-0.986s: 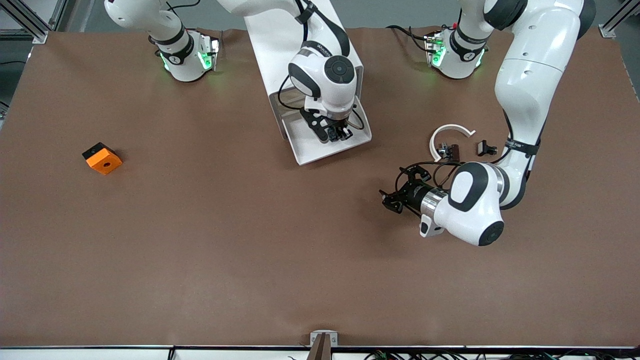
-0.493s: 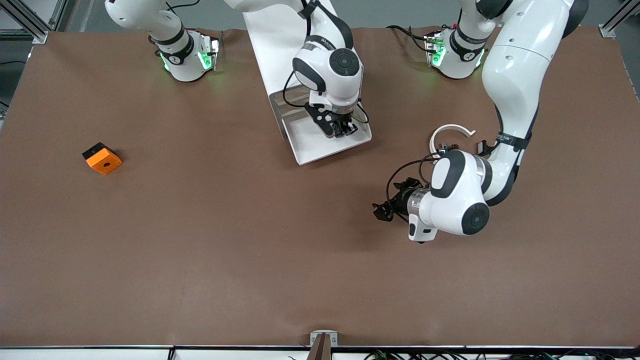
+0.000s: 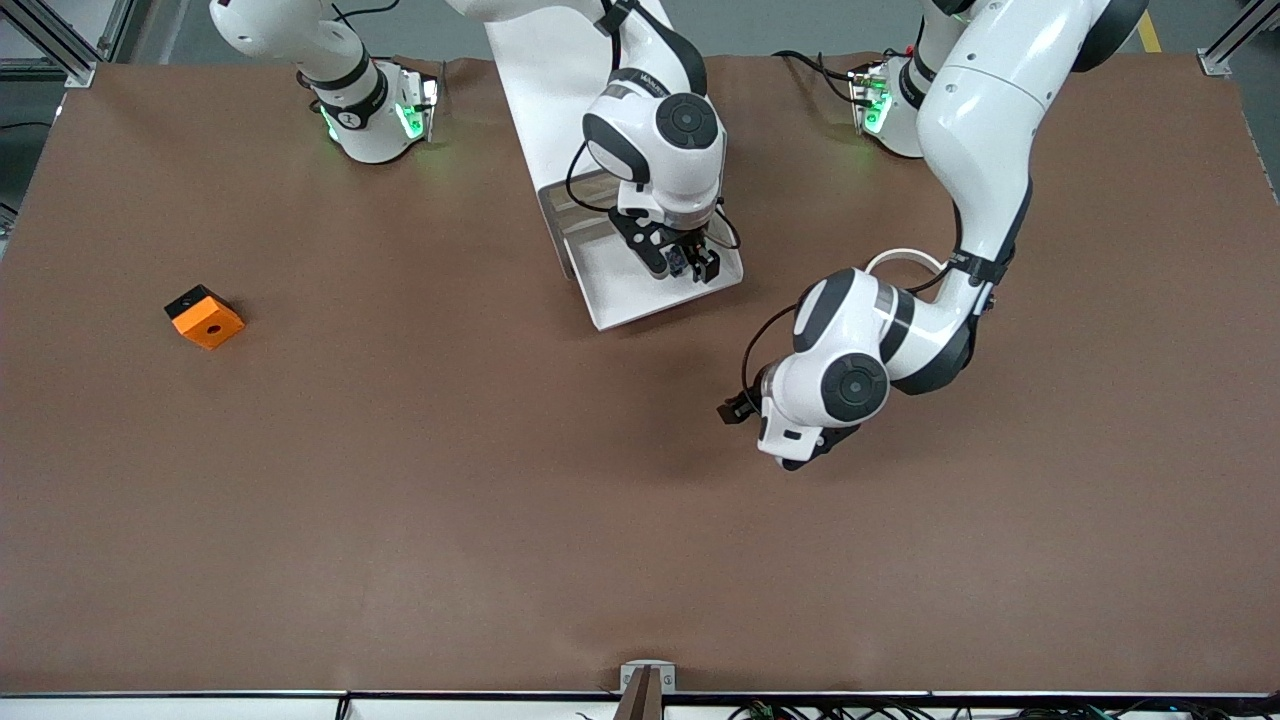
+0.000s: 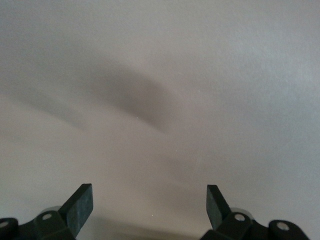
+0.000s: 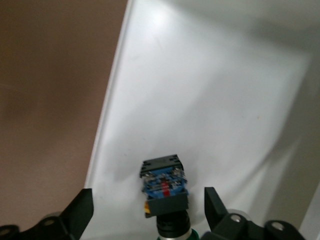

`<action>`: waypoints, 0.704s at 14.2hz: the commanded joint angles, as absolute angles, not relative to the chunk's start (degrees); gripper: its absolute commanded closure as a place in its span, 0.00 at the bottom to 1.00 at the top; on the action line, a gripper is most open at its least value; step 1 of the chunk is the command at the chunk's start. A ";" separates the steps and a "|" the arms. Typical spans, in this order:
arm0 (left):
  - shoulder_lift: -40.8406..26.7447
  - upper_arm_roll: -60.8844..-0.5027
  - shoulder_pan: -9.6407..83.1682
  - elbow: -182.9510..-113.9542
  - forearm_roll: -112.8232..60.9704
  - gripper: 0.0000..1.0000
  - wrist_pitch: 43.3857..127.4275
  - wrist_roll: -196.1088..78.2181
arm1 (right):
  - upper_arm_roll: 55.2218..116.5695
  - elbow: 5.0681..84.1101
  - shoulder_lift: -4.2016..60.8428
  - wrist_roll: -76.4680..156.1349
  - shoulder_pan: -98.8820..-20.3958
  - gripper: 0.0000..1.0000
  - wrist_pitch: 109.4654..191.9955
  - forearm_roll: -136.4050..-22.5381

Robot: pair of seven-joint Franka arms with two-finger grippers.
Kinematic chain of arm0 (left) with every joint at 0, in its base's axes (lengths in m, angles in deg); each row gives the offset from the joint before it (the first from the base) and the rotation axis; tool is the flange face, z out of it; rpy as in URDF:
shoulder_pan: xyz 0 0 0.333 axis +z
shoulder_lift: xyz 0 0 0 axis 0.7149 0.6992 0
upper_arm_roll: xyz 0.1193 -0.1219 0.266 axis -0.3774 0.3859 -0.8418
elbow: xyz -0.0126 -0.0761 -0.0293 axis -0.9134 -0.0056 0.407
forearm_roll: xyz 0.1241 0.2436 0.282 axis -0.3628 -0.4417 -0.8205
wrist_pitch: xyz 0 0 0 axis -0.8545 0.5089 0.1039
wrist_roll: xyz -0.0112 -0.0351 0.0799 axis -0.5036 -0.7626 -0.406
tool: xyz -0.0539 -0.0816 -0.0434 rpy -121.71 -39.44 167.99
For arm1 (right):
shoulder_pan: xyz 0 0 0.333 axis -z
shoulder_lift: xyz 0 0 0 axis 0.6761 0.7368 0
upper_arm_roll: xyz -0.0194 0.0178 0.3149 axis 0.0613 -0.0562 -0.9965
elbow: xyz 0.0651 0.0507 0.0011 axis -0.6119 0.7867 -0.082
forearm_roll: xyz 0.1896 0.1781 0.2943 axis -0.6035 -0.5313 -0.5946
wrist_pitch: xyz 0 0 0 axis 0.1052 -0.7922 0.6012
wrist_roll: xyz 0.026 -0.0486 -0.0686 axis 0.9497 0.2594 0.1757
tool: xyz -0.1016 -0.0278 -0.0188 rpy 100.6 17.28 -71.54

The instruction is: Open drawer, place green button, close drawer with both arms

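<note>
The lowest drawer [image 3: 615,295] stands pulled out of the white cabinet [image 3: 560,90]. The button [image 5: 165,192] lies on its side on the drawer's white floor [image 5: 200,100], its green cap toward the wrist; it shows as a bluish speck in the front view [image 3: 679,260]. My right gripper [image 3: 692,264] hangs just over it, open, with the button between the spread fingers [image 5: 82,210] and clear of both. My left gripper [image 3: 733,411] is open and empty over bare brown table, nearer the front camera than the drawer; in the left wrist view [image 4: 148,205] only table shows between its fingers.
An orange square block [image 3: 205,317] lies toward the right arm's end of the table. A white arc [image 3: 905,257] peeks out from under the left arm's forearm. A metal clamp [image 3: 647,680] sits at the table's front edge.
My right gripper's fingers have spread apart and the button now lies loose in the drawer. My left arm has swung its wrist and gripper toward the drawer's side, covering the small pieces by the arc.
</note>
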State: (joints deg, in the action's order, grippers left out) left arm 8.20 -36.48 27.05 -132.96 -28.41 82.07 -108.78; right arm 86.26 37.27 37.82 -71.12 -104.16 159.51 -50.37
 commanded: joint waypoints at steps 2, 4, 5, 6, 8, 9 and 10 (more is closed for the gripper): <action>6.35 -36.36 26.22 -134.87 -30.96 0.00 83.03 -109.45 | 85.90 31.81 35.27 -60.34 -96.62 0.00 148.27 -51.33; 6.35 -36.36 25.08 -135.13 -31.14 0.00 82.94 -109.36 | 85.81 28.72 32.99 -50.94 -91.70 0.00 139.22 -51.50; 6.35 -36.36 24.72 -135.14 -31.14 0.00 82.68 -109.36 | 85.72 27.93 31.50 -46.19 -88.89 0.00 135.52 -51.50; 6.35 -36.36 24.72 -135.22 -31.14 0.00 82.76 -109.36 | 85.89 27.66 29.75 -42.40 -86.94 0.00 132.78 -51.42; 6.27 -36.28 22.80 -135.31 -34.72 0.00 82.68 -109.53 | 85.98 27.74 26.06 -32.14 -81.24 0.00 126.72 -51.33; 6.27 -36.19 22.96 -135.40 -35.35 0.00 82.76 -109.62 | 86.07 27.66 24.30 -27.47 -78.08 0.00 123.47 -51.24; 5.83 -36.10 22.79 -136.53 -35.53 0.00 83.72 -109.62 | 86.07 27.74 22.63 -23.77 -75.18 0.00 121.18 -51.06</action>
State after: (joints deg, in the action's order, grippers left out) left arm 7.97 -36.30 23.14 -133.55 -33.68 82.16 -109.02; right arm 87.19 26.59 26.42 -30.75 -80.42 124.94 -50.39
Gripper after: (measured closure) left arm 0.000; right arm 0.000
